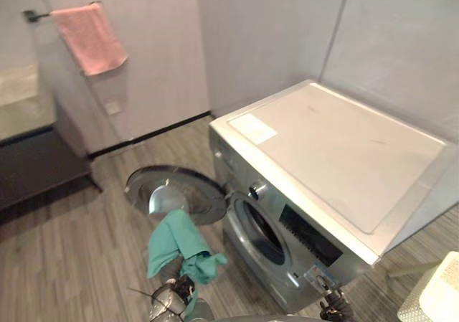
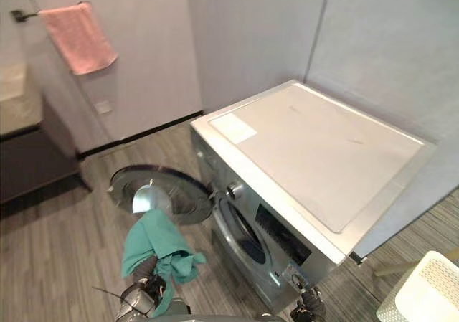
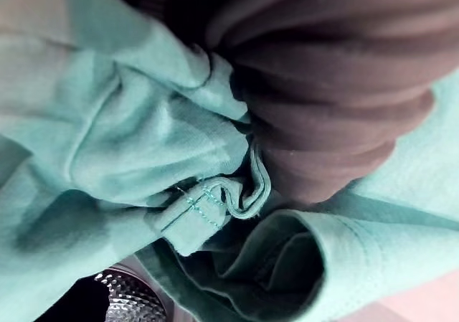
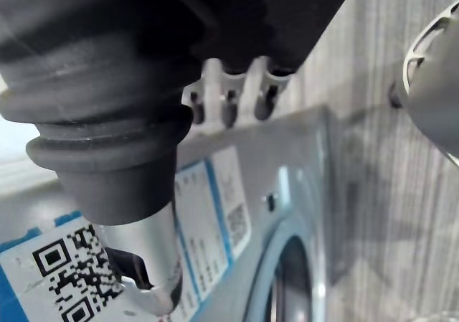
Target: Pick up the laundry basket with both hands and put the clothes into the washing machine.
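- The washing machine, a boxy silver-grey unit with a flat pale top, stands in a corner of grey wall panels. Its round door hangs wide open over the floor, and the dark drum opening is unobstructed.
- The left hand is raised in front of that opening, swathed in a soft teal cloth with stitched hems. Its grip is closed on the cloth beneath the folds.
- The right hand holds nothing: its fingers hang relaxed and side by side, with the thumb set apart. Just beyond the fingertips is the machine's smooth metal front, which carries blue-edged labels.
- The laundry basket, of white perforated plastic, sits on a chair to the outer side of the right hand's fingers, apart from both hands.
- Open grey wood-grain floor spreads beyond the door. A pink towel hangs from a wall bar.
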Robot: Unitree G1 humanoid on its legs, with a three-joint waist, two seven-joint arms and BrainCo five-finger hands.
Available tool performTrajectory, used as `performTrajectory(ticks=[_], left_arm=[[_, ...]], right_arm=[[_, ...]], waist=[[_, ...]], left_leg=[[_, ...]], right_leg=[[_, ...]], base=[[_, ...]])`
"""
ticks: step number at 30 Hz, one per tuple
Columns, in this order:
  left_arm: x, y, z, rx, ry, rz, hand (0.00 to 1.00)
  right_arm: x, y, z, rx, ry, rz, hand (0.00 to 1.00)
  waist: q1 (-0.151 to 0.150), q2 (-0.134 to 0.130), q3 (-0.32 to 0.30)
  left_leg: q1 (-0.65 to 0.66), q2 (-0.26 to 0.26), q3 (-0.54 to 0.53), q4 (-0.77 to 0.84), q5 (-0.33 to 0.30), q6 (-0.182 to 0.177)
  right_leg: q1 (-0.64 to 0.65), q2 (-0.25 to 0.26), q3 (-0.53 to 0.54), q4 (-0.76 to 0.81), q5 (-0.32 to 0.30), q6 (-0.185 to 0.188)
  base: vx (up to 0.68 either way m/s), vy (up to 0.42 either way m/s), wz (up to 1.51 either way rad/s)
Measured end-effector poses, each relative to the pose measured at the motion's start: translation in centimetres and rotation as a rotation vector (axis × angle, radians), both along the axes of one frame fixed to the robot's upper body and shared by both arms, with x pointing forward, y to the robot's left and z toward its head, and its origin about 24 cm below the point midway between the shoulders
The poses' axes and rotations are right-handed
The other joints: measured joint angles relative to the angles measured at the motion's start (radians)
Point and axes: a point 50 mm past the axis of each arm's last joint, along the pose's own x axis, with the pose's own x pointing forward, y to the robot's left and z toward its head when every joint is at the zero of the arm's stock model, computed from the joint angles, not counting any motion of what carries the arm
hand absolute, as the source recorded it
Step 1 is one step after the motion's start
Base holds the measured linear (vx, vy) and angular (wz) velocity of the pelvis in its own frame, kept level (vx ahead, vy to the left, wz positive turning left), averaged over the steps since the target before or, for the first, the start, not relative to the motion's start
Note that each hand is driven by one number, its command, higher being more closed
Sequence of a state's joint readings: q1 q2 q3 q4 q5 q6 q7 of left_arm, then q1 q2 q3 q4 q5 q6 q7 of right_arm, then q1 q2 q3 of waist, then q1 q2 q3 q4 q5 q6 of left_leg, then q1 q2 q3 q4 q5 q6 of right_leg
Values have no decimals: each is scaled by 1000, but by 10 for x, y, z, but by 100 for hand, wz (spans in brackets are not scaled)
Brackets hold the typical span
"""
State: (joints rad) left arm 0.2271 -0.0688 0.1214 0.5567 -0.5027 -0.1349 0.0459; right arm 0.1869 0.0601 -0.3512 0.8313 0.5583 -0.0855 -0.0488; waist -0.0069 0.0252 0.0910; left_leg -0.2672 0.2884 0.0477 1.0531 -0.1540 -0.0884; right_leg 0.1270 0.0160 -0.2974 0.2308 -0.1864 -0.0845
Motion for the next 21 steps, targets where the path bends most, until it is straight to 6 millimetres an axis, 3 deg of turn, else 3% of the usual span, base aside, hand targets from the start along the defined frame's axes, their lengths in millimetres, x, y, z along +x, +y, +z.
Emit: performTrajectory(ticks=[3,4,5,6,7,8,9,10,11,13,15,17,19,20,21], left_arm=[[-9,5,-1,7,15,20,100],[-14,5,-1,6,22,27,100],[-18,5,-2,7,32,32,100],[-18,4,-2,7,37,29,100],[-15,0,-4,1,43,9,100],[-14,-1,-7,1,59,-4,100],[-7,1,-8,14,60,-24,100],[-4,3,-7,20,53,-30,100],[3,10,-3,51,37,-46,100],[7,17,-1,90,27,-74,100],[9,18,-2,123,42,-130,100],[8,18,-3,131,50,-143,100],[3,16,-7,121,69,-135,100],[1,16,-8,118,75,-122,100],[1,17,-7,120,74,-121,100]], right_arm=[[10,0,2,-26,-3,53,0],[17,-2,4,-44,-7,75,0],[24,-5,7,-64,-21,97,0],[27,-8,8,-75,-28,101,0],[29,-19,11,-109,-34,101,0],[27,-23,10,-114,-24,99,0],[22,-26,8,-120,-7,74,0],[21,-26,8,-117,-4,64,0],[17,-27,6,-116,3,57,0],[18,-23,6,-98,-17,85,0],[-4,-8,-6,-28,49,89,0],[-22,-2,-12,6,113,72,0],[-31,-12,-13,-4,144,49,0],[-30,-13,-12,-8,142,65,0],[-30,-13,-12,-9,141,69,0]], waist=[[20,-1,0],[27,1,-6],[28,7,-19],[22,22,-28],[8,50,-29],[-6,44,-33],[-22,11,-44],[-24,0,-47],[-27,-34,-57],[-26,-40,-62],[-33,-49,-73],[-31,-46,-72],[-31,-6,-72],[-31,7,-71],[-31,6,-70]], left_leg=[[15,27,-122,-292,-11,19],[52,22,-229,-431,-8,23],[76,3,-339,-514,1,21],[86,-3,-380,-552,26,9],[111,0,-388,-639,111,-46],[156,-7,-357,-677,71,-105],[182,-49,-304,-733,60,-119],[187,-56,-291,-744,60,-119],[214,-105,-212,-802,55,-110],[237,-142,-128,-873,40,-80],[235,-211,-59,-920,61,-44],[234,-225,-26,-933,55,-35],[229,-193,27,-940,55,-34],[226,-161,58,-950,54,-33],[225,-149,70,-950,55,-33]], right_leg=[[3,-5,154,-17,18,28],[-22,-8,230,-9,20,38],[-52,-13,297,0,11,79],[-62,-14,325,11,9,104],[-58,-17,356,21,9,131],[-52,-41,366,21,9,161],[-59,-99,372,8,17,198],[-62,-113,377,6,18,205],[-78,-178,410,-17,39,247],[-119,-235,457,-40,59,283],[-167,-311,515,-80,100,317],[-192,-329,514,-97,117,292],[-232,-308,409,-111,175,150],[-237,-292,271,-143,201,1],[-236,-294,206,-160,184,-40]], base=[[200,221,-153],[229,462,-184],[214,496,-177],[209,544,-135],[168,399,-69],[197,467,-34],[100,360,3],[62,482,-18],[-13,391,-48],[-64,297,-73],[-156,188,-68],[-160,136,-52],[-87,74,-88],[-63,37,-96],[-103,12,-114]])
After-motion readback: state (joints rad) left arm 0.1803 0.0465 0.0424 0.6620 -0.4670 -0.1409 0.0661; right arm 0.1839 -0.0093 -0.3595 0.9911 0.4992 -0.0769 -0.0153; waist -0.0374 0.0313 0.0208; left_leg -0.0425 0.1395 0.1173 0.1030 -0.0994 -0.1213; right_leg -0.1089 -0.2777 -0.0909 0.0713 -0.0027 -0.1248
